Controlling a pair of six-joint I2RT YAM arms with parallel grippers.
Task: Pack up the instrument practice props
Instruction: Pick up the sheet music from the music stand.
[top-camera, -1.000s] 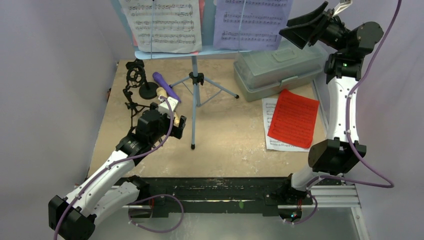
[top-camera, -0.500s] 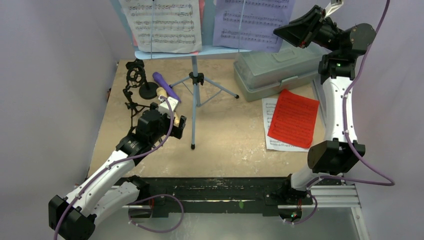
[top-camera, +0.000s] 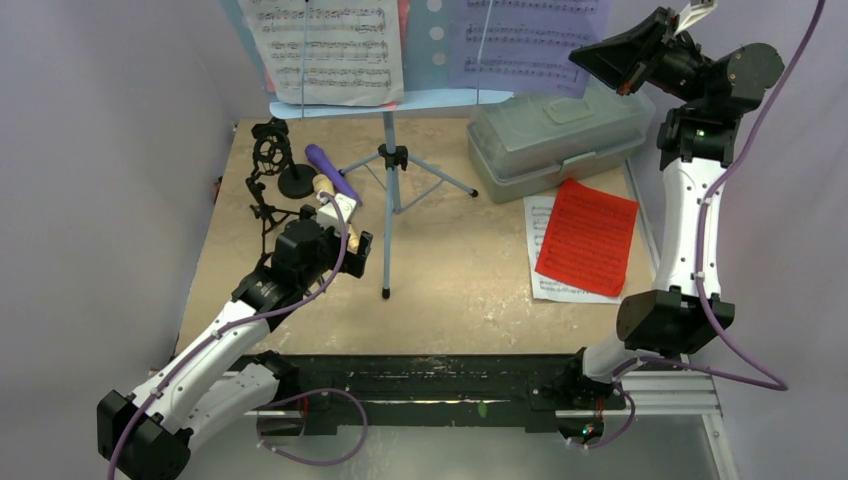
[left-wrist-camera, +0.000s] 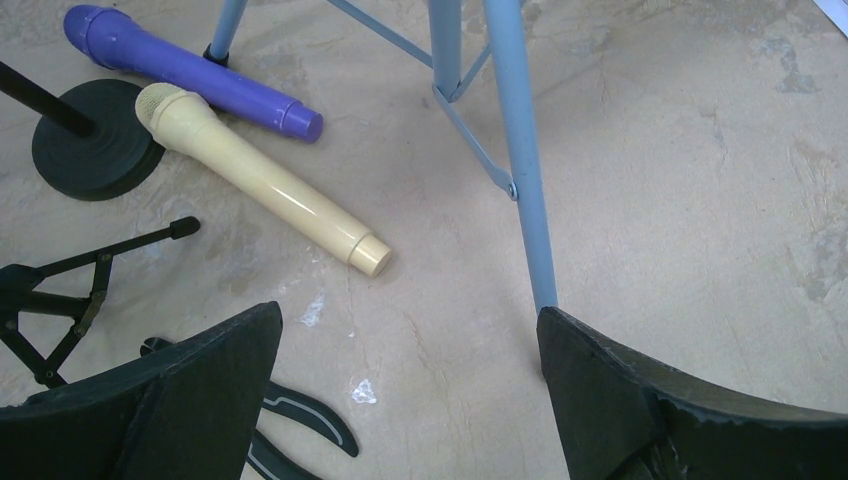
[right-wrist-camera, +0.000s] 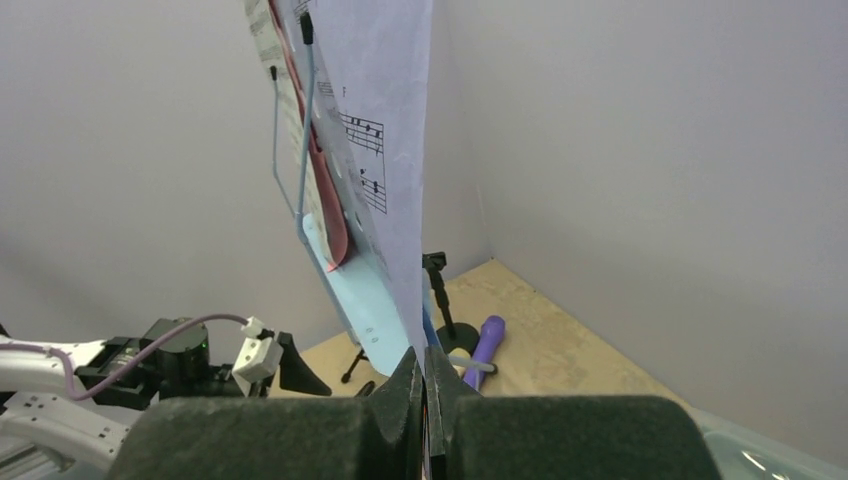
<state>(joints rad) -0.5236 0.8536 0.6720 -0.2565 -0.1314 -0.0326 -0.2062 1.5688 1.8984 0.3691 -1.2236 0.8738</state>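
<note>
Right wrist view: pinching right edge of lavender page with right tool, pressed together; page upright against rack. Could tear or snag on wire (thin paper) if yanked sideways; could tip rack too. Left tool spread, hovering over desk beside tan mic.

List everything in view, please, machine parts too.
music rack: one, pale blue, mid-table
white page: one, white, on rack's left side
red page: one, red, behind it
lavender page: one, lavender, rack's right side
red sheet: one, red, flat on table, right
white sheet: one, white, under red sheet
purple microphone: one, purple, lying table's left
tan microphone: one, tan, beside it
round-base holder: one, black, table's left
tripod holder: one, black, table's left
box: one, grey-green, lidded, back right
left gripper: one, black, open above table
right gripper: one, black, shut on lavender page
</note>
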